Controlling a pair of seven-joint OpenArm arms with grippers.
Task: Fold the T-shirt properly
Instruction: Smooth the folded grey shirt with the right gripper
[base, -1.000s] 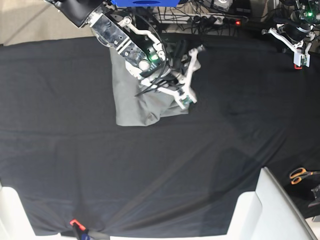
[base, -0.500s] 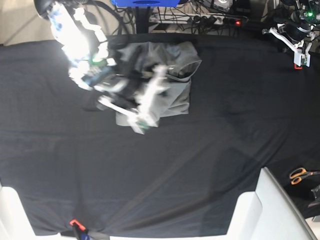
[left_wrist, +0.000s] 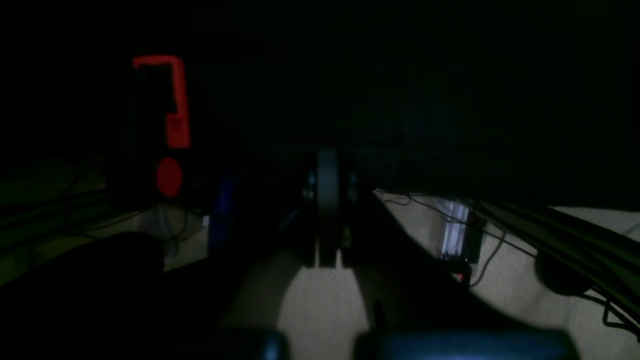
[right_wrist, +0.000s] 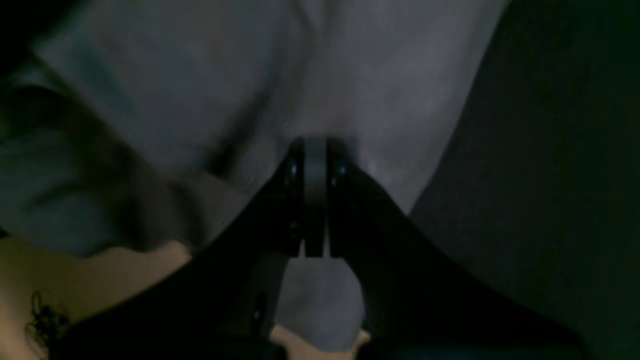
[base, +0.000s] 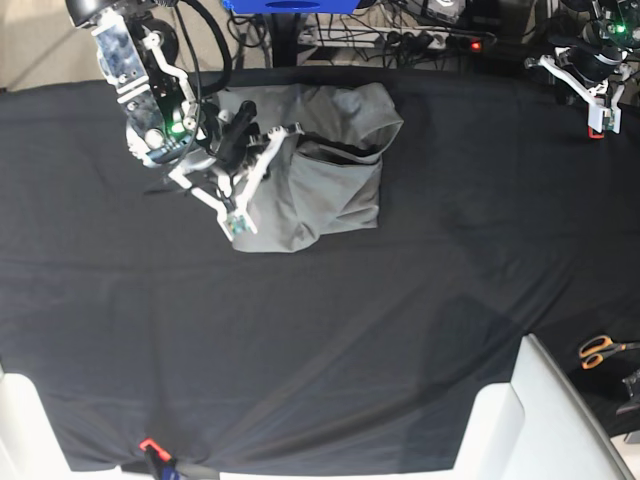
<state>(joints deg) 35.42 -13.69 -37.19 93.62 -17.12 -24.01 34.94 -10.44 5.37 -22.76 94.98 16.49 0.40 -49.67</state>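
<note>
Black cloth (base: 400, 330) is spread over whole counter. Grey T-shirt (base: 330, 180) is bunched at about 11 o'clock on counter. Right tool (base: 236, 222) is set at shirt's 9 o'clock edge, tips pressed together; grip on cloth cannot be told. Left tool (base: 597, 128) is parked at 1 o'clock corner, tips together, nothing held. Scissors (base: 600, 350) are seen at 4 o'clock.

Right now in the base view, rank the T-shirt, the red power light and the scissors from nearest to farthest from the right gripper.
From the right gripper:
1. T-shirt, directly under it.
2. Red power light, top edge behind the table.
3. Scissors, far lower corner on the other side.
</note>
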